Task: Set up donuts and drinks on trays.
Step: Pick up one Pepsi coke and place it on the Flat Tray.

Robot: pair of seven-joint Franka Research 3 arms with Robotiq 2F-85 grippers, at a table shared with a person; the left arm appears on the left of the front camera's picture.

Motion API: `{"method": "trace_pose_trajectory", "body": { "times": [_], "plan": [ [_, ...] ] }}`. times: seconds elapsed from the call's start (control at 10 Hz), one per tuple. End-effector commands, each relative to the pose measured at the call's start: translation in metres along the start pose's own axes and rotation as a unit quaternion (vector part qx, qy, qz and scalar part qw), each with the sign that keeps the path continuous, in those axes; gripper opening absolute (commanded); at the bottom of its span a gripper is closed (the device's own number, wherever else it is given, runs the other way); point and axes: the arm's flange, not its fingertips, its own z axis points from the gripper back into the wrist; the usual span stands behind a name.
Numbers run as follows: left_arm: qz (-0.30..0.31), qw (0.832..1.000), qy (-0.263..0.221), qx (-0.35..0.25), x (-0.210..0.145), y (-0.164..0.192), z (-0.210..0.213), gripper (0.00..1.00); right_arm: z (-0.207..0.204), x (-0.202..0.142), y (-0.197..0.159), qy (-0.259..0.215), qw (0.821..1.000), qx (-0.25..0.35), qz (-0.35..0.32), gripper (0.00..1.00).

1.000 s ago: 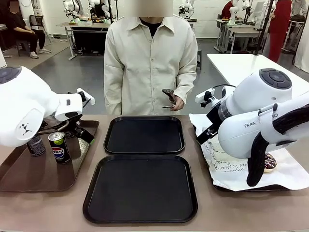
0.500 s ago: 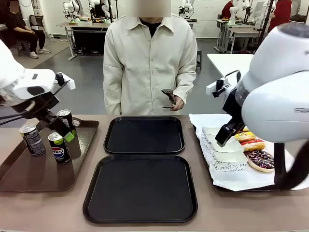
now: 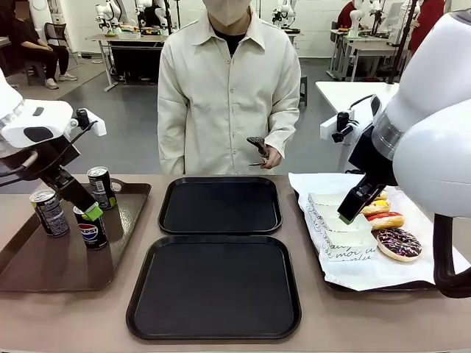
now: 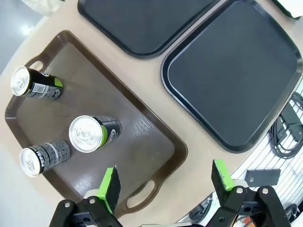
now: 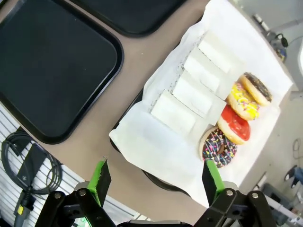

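Two black trays lie mid-table, the far one (image 3: 221, 206) and the near one (image 3: 215, 287), both bare. Three drinks stand on a brown tray (image 3: 44, 268) at the left: a Pepsi can (image 3: 90, 229), a grey-labelled can (image 3: 50, 213) and a green-rimmed can (image 3: 101, 187). My left gripper (image 3: 90, 211) hangs open above them; the left wrist view has its green pads (image 4: 110, 182) wide apart over the cans (image 4: 92, 134). Donuts lie at the right on white paper: chocolate with sprinkles (image 3: 398, 244), red (image 3: 386, 220), yellow (image 3: 377, 207). Above them my right gripper (image 3: 352, 209) is open (image 5: 156, 178), holding nothing.
A person stands at the far side holding tongs (image 3: 257, 147). Several flat white paper sleeves (image 5: 189, 90) lie in a row beside the donuts on the paper-lined tray (image 3: 346, 283). Cables (image 5: 23, 175) hang below the table's near edge.
Both arms have lifted and swung outward. The left arm moved off the cans, and the right arm uncovered the donuts and sleeves. Both grippers stayed open.
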Motion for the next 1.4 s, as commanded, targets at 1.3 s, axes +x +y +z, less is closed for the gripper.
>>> {"method": "trace_pose_trajectory", "body": {
  "times": [1.3],
  "plan": [
    [0.390,0.801,-0.223,-0.397,-0.210,0.205,0.015,1.00,-0.038,-0.263,-0.255,-0.151,0.770,0.401,-0.472,1.00]
  ]
}}
